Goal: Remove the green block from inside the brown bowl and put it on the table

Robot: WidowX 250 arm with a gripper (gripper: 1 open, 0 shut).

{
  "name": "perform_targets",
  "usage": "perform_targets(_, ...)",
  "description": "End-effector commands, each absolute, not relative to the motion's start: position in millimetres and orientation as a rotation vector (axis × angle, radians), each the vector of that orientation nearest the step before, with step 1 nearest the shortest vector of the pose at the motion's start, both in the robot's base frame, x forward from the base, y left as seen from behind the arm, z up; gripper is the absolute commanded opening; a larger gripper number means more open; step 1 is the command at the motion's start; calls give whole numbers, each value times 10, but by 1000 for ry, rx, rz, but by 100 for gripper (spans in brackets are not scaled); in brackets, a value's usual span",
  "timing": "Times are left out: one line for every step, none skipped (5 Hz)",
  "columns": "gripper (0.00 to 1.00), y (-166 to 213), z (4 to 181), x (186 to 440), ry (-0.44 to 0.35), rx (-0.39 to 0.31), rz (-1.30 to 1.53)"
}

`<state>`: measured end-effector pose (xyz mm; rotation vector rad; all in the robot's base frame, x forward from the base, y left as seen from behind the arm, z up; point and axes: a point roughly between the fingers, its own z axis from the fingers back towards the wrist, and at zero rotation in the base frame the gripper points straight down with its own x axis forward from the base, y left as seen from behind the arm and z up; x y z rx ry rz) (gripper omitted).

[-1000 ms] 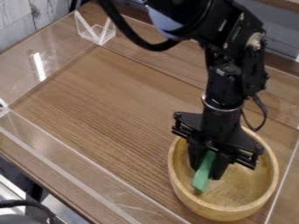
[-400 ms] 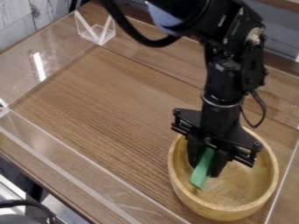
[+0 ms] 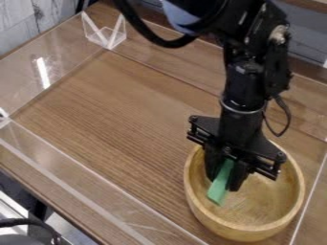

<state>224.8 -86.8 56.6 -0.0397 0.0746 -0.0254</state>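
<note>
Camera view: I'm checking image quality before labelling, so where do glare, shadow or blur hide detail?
In the camera view, pale glare streaks the clear acrylic wall; dark shading merges the black gripper's parts; low resolution softens the grain of the brown wood table.

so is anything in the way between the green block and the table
The bowl's rim is: the green block is at the gripper, inside the bowl, so it must clear that rim. Nothing else visible stands between it and the table to the left.
</note>
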Motion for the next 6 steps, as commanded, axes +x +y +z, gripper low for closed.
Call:
perform_targets(0, -885, 779, 2383, -4, -69, -23)
perform_targets(0, -881, 793, 2387, -4, -71, -28)
perform_targets(0, -874, 797, 2388, -3, -71, -30)
perform_targets(0, -867, 802, 2388, -3, -72, -33)
perform_targets(0, -865, 805, 2390, -2, -73, -35)
perform_targets(0, -829, 879, 2374, 1, -70, -31)
